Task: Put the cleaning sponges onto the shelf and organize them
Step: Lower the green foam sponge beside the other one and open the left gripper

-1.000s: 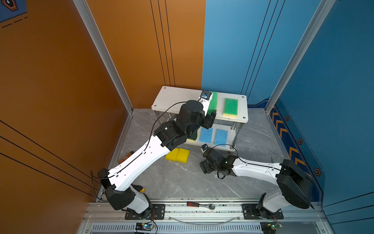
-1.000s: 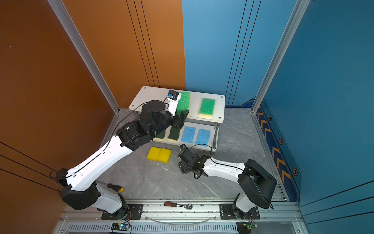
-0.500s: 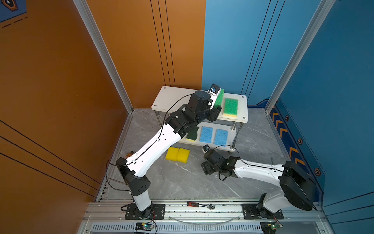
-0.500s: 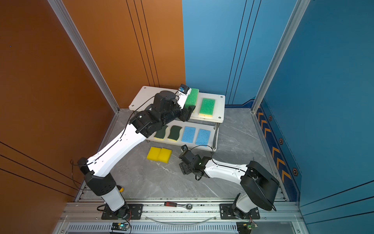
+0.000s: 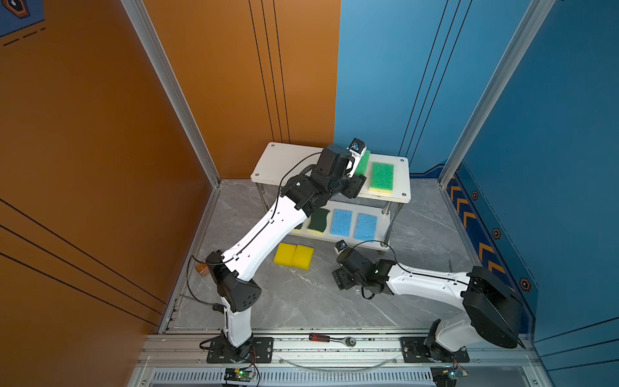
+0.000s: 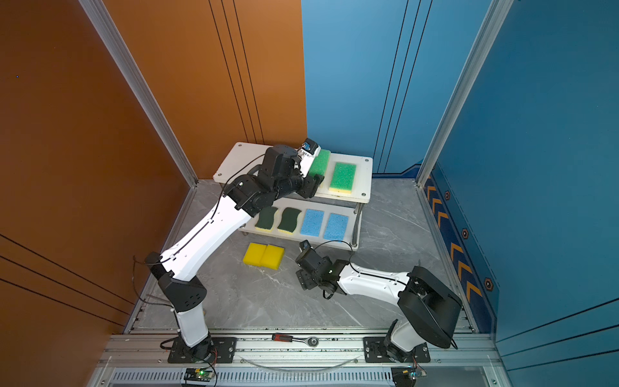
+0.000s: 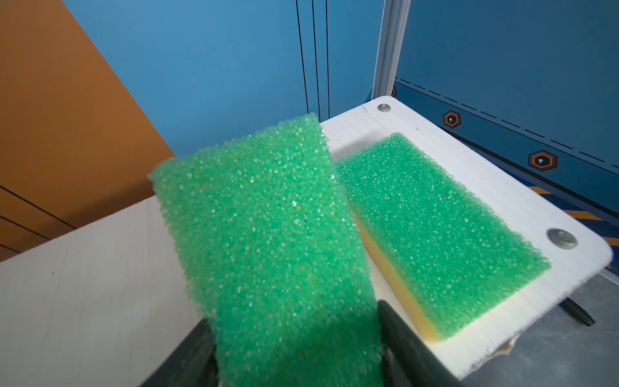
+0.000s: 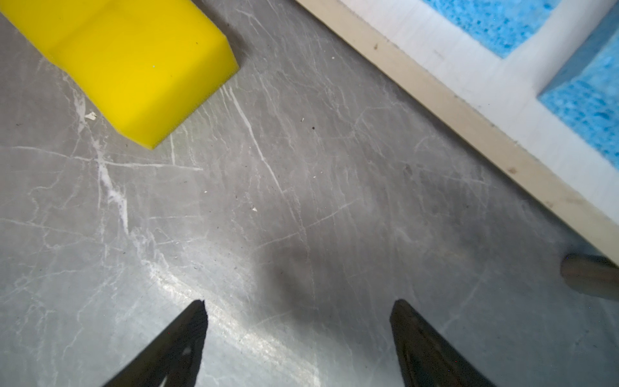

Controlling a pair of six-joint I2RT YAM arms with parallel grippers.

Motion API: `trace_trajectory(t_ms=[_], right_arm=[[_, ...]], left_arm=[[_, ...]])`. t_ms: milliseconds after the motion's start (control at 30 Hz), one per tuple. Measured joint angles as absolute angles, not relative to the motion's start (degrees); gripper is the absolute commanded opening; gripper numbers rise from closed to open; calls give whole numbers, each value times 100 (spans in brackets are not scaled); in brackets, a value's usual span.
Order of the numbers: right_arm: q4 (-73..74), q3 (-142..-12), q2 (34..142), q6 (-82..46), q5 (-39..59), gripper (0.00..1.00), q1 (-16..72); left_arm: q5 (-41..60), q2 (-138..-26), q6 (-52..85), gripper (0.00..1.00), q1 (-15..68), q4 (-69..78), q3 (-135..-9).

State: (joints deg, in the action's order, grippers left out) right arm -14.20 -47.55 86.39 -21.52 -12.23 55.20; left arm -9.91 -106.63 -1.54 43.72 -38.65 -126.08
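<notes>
Grey stone-look bench (image 5: 301,301) is carrying everything here. Nearest, the right end effector (image 8: 299,303) is hanging low over a bare patch of it. Its two fingers are spread wide, with nothing between them. The two plain yellow sponges (image 5: 294,256) are lying side by side on the bench, near it and just in front of the shelf (image 5: 284,160). They are not on the shelf yet.

Further back, the lower board is carrying a neat row of four: two dark green wavy sponges (image 6: 288,220) and two blue sponges (image 5: 341,222).

Up on the top board, a flat green sponge (image 5: 382,177) is lying near the right end. Just beside it, the left end effector (image 7: 298,348) is squeezing the tilted green sponge (image 7: 268,234) by its near end, one finger on each side. I cannot tell if any part is touching the board.

The step in hand looks like setting this sponge down next to its twin. To do it well, the arm should be tipping it flat first, green side up, and lining its long edges up with the flat one. It should be leaving a small gap, like the gaps in the row below. Letting go only once the sponge is resting on the board is best, because soft sponge can spring and hop. Then the fingers should be pulling straight back, not sideways, so they are not dragging either sponge.
</notes>
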Motion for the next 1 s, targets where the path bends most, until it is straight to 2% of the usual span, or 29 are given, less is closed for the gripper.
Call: trace_trajectory(t_ms=[500, 567, 800, 867, 1000], right_arm=[[-1415, -4740, 8663, -2152, -1223, 85, 5520], [-1415, -4740, 8663, -2152, -1223, 85, 5520], [-1415, -4740, 8672, -2152, -1223, 85, 5520], [-1415, -4740, 8689, -2152, -1223, 85, 5520], [-1415, -4740, 8718, -2152, -1223, 85, 5520]], left_arm=[[-1000, -10755, -97, 73, 4344, -3879, -12615], [-1013, -10757, -51, 76, 4344, -3881, -12615], [-1109, -10783, 113, 77, 4344, -3879, -12615], [-1133, -10785, 137, 80, 4340, -3879, -12615], [-1164, -10785, 180, 81, 4309, -3879, -12615]])
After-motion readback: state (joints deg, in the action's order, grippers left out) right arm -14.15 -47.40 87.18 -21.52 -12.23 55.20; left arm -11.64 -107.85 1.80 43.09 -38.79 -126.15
